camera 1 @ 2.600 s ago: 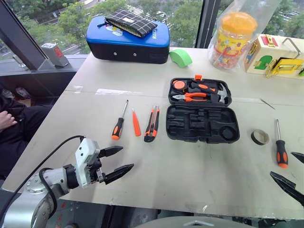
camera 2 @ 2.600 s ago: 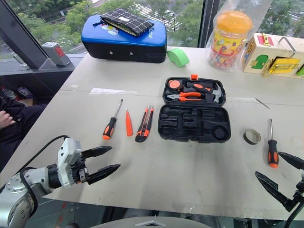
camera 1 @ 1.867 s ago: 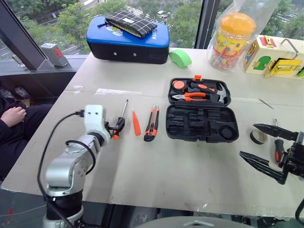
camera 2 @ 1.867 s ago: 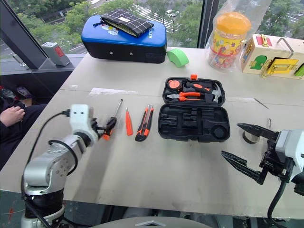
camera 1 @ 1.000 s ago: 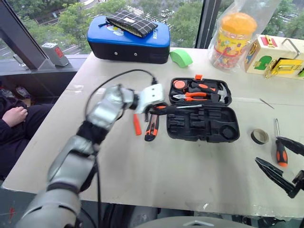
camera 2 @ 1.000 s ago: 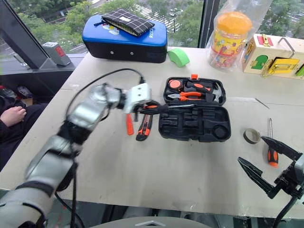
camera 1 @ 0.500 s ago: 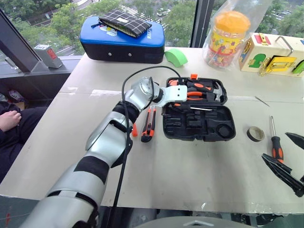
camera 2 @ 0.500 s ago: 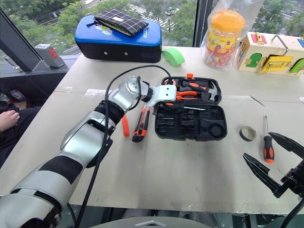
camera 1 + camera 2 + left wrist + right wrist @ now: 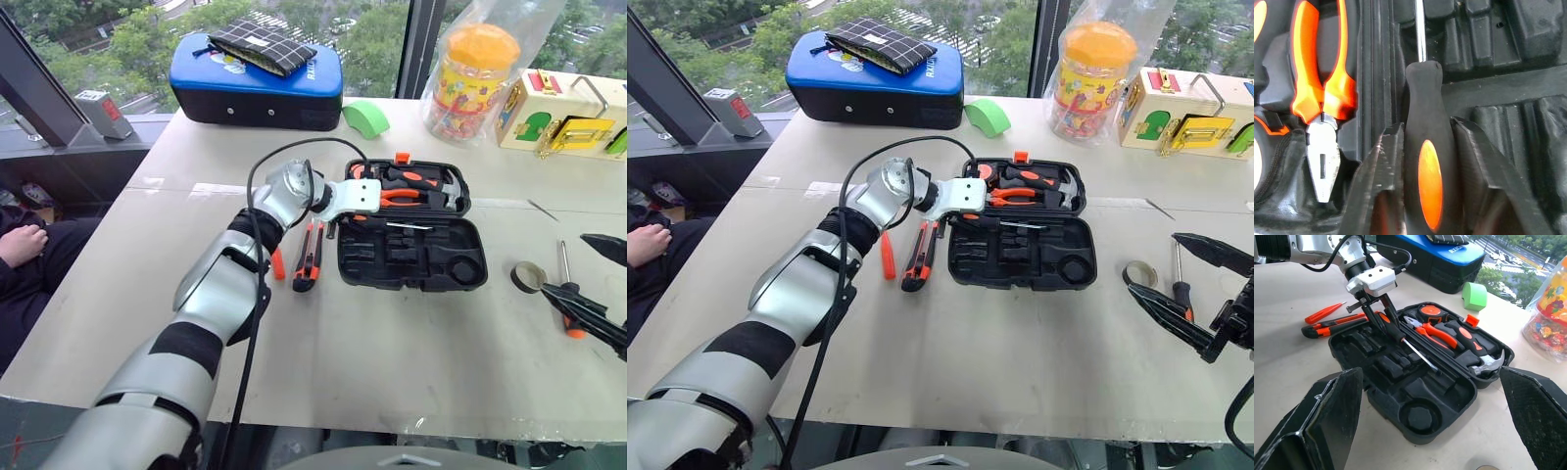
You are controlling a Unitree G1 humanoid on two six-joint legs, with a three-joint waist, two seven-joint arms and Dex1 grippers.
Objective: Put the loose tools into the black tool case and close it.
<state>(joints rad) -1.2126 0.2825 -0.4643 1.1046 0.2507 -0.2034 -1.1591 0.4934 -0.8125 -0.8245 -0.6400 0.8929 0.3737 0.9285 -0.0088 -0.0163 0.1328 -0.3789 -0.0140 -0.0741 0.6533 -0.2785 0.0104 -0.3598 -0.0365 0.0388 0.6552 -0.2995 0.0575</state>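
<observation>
Tool case (image 9: 411, 257) is matt black moulded plastic; screwdriver (image 9: 1425, 161) has a shiny steel shaft and matt black grip with glossy orange inlay.

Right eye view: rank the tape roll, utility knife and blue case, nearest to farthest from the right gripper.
From the right gripper:
1. Tape roll, on the table just beside its lower finger.
2. Utility knife, across the table past the tool case's left edge.
3. Blue case, at the far left corner.

The flat black moulded-plastic tool case (image 9: 1023, 255) lay open on the pale beige worktop (image 9: 950, 343), with orange-handled steel pliers (image 9: 1320, 98) inside. A black-handled screwdriver with an orange oval inlay (image 9: 1427, 161) sat between black fingers (image 9: 1378, 181). Beside the case lay an orange-and-black utility knife (image 9: 919, 257) and a thin orange pointed tool (image 9: 887, 257).
</observation>
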